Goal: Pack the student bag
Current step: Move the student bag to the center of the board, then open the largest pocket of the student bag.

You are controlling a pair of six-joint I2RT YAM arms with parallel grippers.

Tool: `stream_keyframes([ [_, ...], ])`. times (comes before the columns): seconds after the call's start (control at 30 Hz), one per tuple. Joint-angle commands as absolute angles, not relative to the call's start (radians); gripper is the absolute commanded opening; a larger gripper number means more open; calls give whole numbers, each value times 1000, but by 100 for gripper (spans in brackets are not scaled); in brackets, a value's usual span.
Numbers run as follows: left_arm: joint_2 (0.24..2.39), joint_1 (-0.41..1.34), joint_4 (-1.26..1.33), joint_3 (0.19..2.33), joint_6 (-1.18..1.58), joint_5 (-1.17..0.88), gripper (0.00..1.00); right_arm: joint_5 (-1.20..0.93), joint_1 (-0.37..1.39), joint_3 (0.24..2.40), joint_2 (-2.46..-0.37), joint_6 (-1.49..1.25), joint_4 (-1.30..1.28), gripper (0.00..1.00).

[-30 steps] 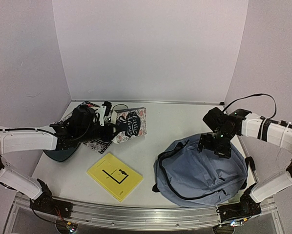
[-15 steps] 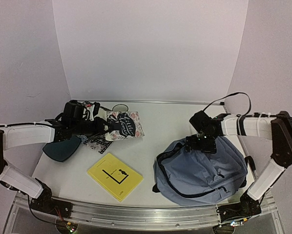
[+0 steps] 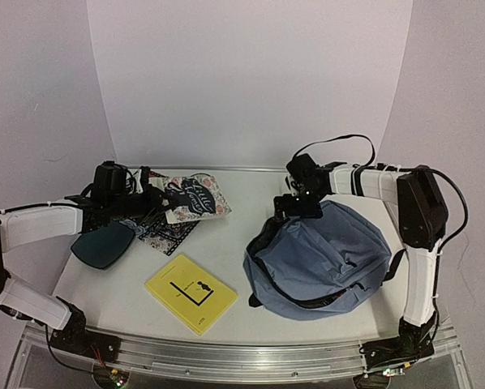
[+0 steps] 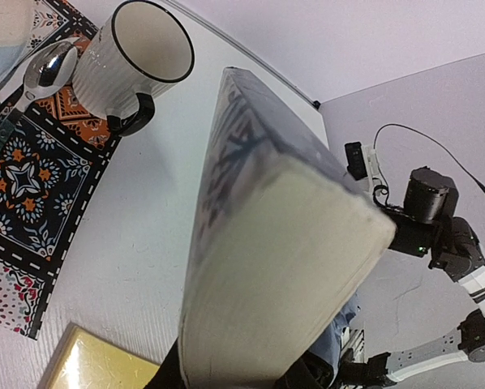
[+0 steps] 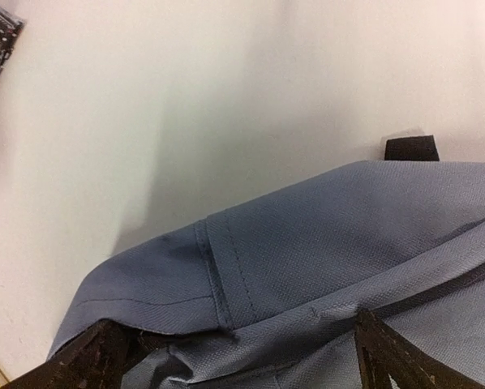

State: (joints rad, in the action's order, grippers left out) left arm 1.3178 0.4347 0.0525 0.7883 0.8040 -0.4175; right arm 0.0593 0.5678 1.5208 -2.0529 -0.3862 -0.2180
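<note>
The bag [image 3: 324, 259] lies on the right half of the table [image 3: 242, 212], slumped flat, with its dark zip running round the left and near sides. The right gripper [image 3: 298, 204] sits at the bag's far-left corner, arm stretched across the top of it. In the wrist view its fingers [image 5: 105, 352] stand as wide apart as they go, one on each side of a folded seam of blue-grey fabric. They straddle the cloth rather than pinch it, and I cannot tell whether the tips press into it. The likely reason for that pose is to catch the upper lip and lift or spread the mouth, since soft fabric sags shut on its own.

The left gripper [image 3: 160, 200] is closed on a book [image 3: 195, 197] with a floral cover, held by one edge and clear of the table, its far end pointing toward the bag. The wrist view shows the page block end-on and tilted. A grip at one end leaves the free end to enter the bag first, which suits sliding it into a narrow opening.

Behind the book sit a mug [image 4: 121, 73] and spoon [image 4: 48, 69] on a patterned mat [image 4: 32, 170], beside a teal tray [image 3: 103, 245]. A yellow book [image 3: 190, 292] lies flat nearer the arms, unpacked. Book and bag are well apart — the mouth probably needs opening before the carry is worth making
</note>
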Motion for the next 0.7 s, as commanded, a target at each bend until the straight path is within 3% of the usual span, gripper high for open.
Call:
stream_keyframes([
  [0.0, 1257, 427, 176, 798, 848, -444, 0, 22, 584, 1569, -1963, -304, -294, 98],
  [0.2, 1257, 428, 175, 790, 880, -448, 0, 47, 693, 1479, -1784, -249, -394, 98],
  [0.37, 1258, 426, 174, 781, 910, -457, 0, 130, 889, 1444, -1697, -259, -525, 98],
  [0.67, 1246, 427, 170, 756, 926, -484, 0, 328, 1144, 1526, -1818, -339, -731, 98],
])
